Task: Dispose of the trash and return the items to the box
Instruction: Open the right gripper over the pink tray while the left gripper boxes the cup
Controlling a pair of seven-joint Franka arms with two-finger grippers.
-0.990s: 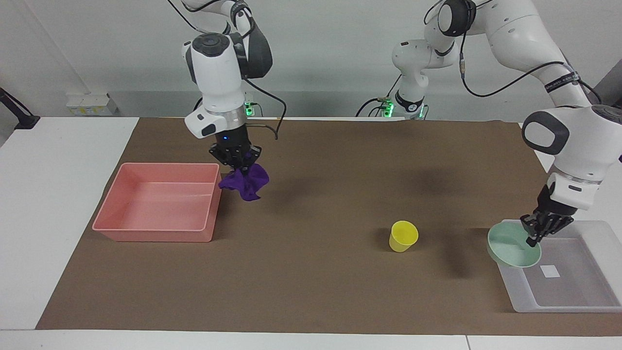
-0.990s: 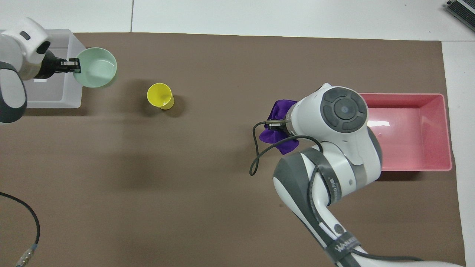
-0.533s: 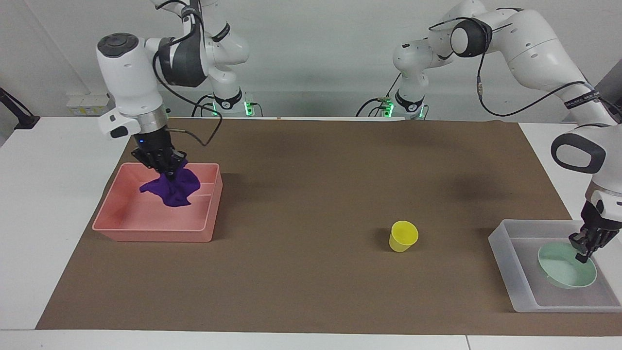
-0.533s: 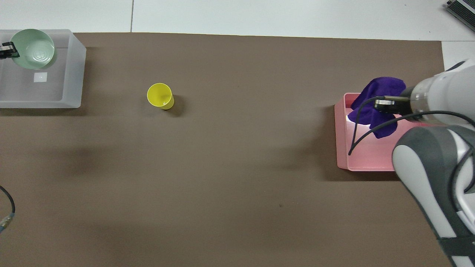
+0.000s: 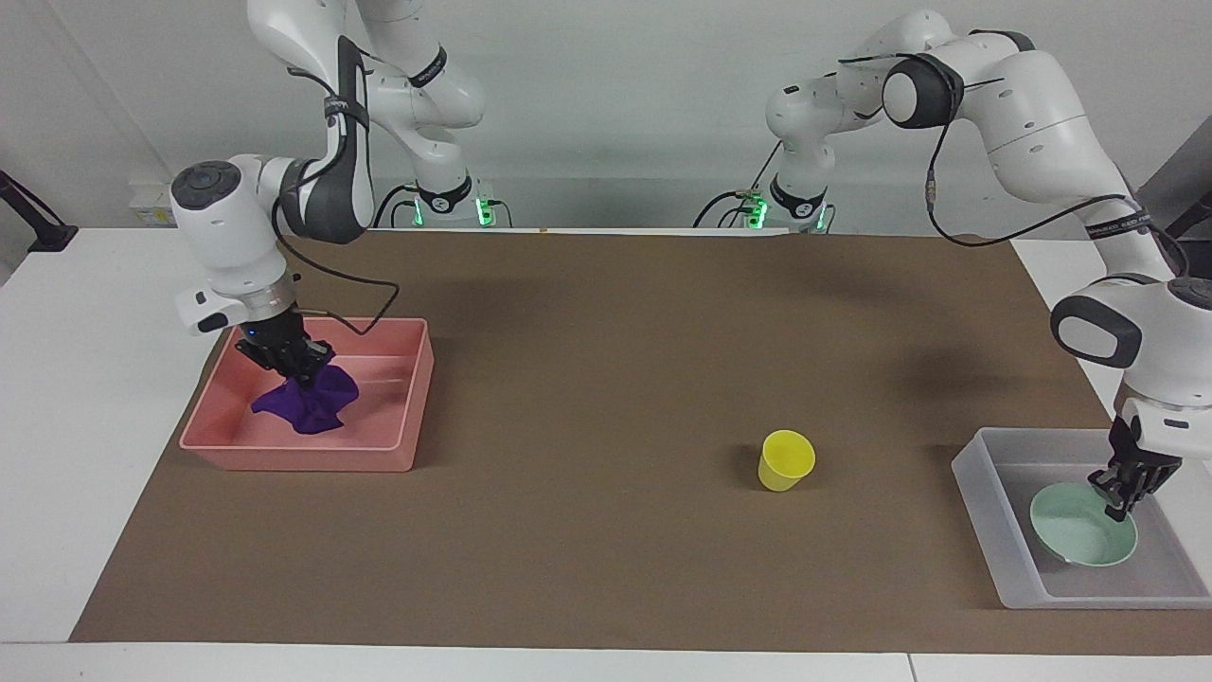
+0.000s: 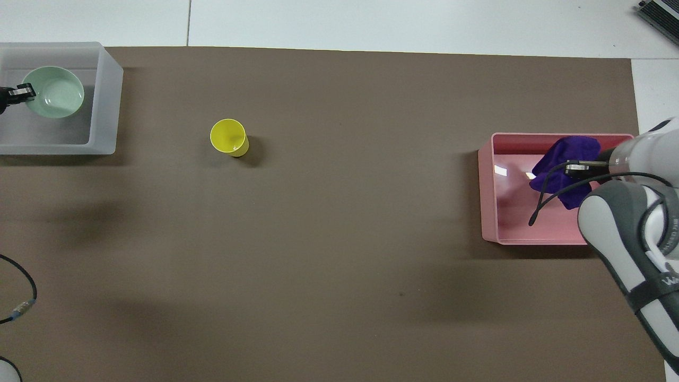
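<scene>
The purple rag (image 5: 308, 405) hangs from my right gripper (image 5: 301, 367), which is shut on its top. The rag's lower folds hang above the floor of the pink tray (image 5: 303, 457). In the overhead view the rag (image 6: 557, 164) shows inside the tray (image 6: 509, 223). My left gripper (image 5: 1120, 497) is shut on the rim of the mint-green bowl (image 5: 1079, 532), low inside the translucent bin (image 5: 994, 530). The bowl (image 6: 55, 91) covers the bin's label. The yellow cup (image 5: 786, 460) stands upright on the brown mat, nearer the bin (image 6: 106, 106) than the tray.
The brown mat (image 5: 606, 379) covers most of the white table. The left arm's own black cable hangs in the air from the arm. The right arm's elbow (image 6: 631, 249) hangs over part of the pink tray.
My right gripper carried the rag from beside the pink tray to over it, and is lowering it towards the tray floor. My left gripper moved the bowl from the bin's rim down into it.
</scene>
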